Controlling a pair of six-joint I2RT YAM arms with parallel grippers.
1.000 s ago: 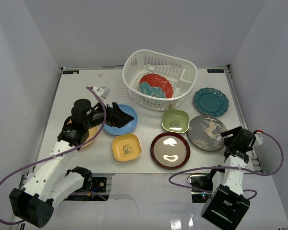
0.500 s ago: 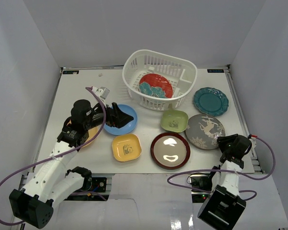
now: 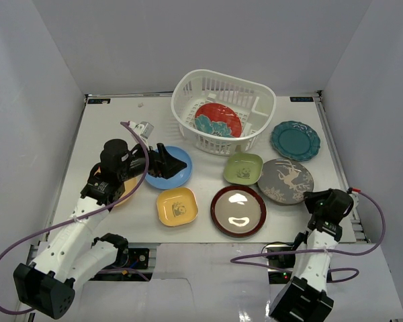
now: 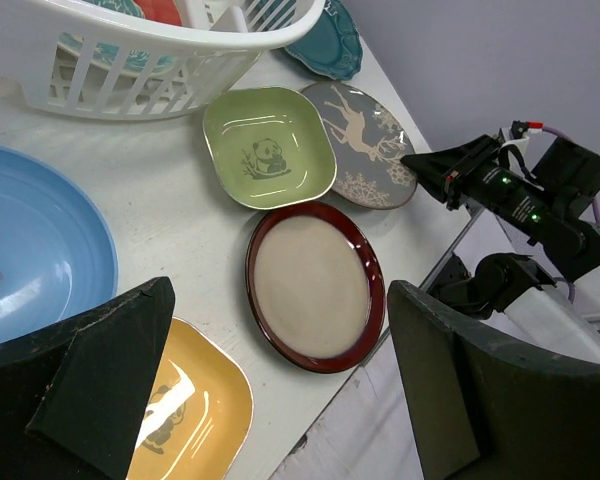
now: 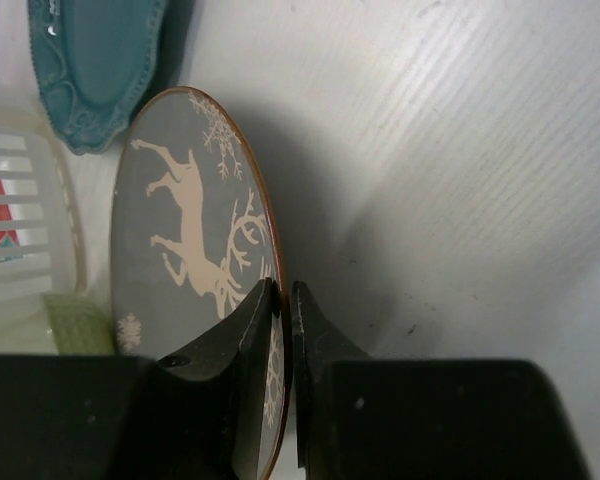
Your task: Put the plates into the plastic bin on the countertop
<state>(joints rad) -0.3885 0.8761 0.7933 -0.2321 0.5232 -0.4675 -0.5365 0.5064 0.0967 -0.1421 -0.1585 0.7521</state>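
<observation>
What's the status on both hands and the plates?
Right hand shut on grey plate rim. Left hand open above light blue plate. Red plate alone in bin. Green plate butts the grey one.

Plastic bin (image 3: 221,143): white, slotted sides.
Red plate (image 3: 223,118): teal floral motif.
Teal plate (image 3: 295,140): plain, scalloped edge.
Grey plate (image 3: 286,181): cream deer, snowflakes, brown rim.
Green plate (image 3: 244,168): panda print.
Beige plate (image 3: 238,210): maroon rim.
Yellow plate (image 3: 176,206): dark figure print.
Light blue plate (image 3: 176,178): faint dark print.

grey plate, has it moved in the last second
Yes: the grey plate has shifted slightly left and back, toward the bin, pinched by the right gripper.
</observation>
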